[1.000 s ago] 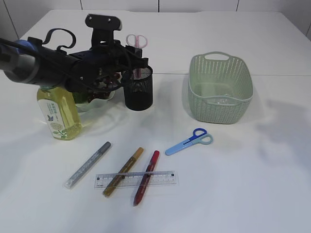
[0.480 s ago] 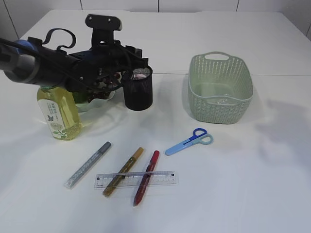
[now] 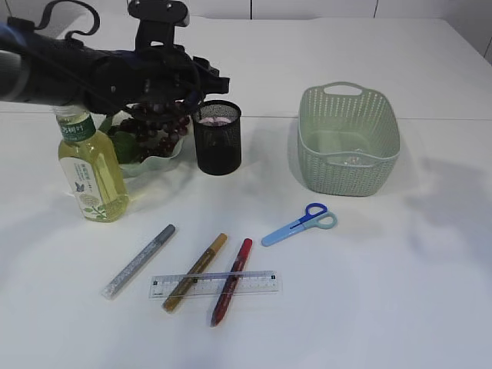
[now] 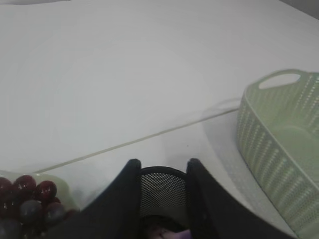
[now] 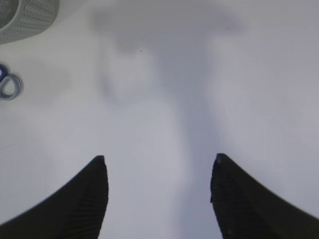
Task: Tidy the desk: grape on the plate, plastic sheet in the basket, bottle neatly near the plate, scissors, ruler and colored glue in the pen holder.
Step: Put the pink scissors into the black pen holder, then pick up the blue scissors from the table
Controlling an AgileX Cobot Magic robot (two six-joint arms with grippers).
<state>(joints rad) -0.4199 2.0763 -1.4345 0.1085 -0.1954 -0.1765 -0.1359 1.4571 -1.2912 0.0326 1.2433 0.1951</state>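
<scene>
Just below the left fingers, which stand slightly spread and empty, sits the mesh pen holder; the right fingers are spread wide over bare worktop.

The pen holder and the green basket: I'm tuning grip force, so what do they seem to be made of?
The pen holder looks like black wire mesh, probably metal, matte: light shows through its fine grid. The basket looks like moulded plastic, pale green and matte, with a perforated woven pattern and moulded handle slots. Neither material is certain from appearance alone.
</scene>
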